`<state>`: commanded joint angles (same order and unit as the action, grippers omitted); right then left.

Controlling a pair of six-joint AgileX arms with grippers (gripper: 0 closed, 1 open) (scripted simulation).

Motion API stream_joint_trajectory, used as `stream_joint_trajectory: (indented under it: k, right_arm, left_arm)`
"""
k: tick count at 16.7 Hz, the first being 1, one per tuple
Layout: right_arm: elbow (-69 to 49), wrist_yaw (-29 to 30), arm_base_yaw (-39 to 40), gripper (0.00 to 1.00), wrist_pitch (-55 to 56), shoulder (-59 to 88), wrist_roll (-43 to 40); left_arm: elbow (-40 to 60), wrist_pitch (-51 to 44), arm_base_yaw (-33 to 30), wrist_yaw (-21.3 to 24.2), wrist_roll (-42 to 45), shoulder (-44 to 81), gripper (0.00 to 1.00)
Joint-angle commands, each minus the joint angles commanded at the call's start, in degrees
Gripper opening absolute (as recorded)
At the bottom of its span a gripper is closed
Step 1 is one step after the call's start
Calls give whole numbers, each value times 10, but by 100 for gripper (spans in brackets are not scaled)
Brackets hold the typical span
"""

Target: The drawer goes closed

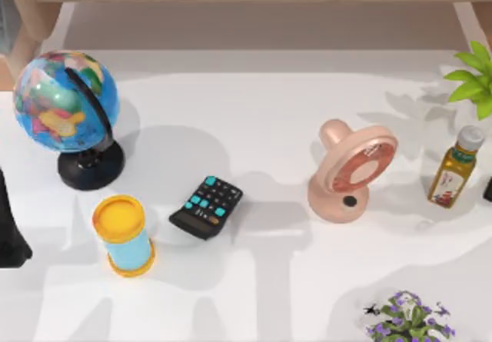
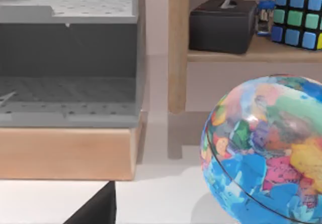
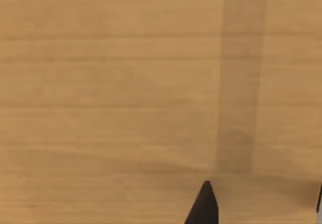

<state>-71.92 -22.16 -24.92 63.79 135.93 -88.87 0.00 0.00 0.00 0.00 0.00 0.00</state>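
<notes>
Left wrist view: globe (image 2: 266,148) beside open drawer (image 2: 68,108).

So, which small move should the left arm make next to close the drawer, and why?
Probably advance the left gripper toward the wooden drawer front. The left wrist view shows the grey drawer standing open, with the gripper short of it and the globe beside the path.

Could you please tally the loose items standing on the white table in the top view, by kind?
Globe: 1
Calculator: 1
Yellow-lidded blue canister: 1
Pink bladeless fan: 1
Oil bottle: 1
Plants: 2, a green one and a purple-flowered one
Total: 7
</notes>
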Motion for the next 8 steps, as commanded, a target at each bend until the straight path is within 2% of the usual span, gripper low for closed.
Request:
stream_joint_trajectory:
  k: [3,8]
  right_arm:
    - [0,0,0,98,0,0,0]
    - [0,0,0,100,0,0,0]
  left_arm:
    - [0,0,0,0,0,0,100]
    - [0,0,0,0,0,0,100]
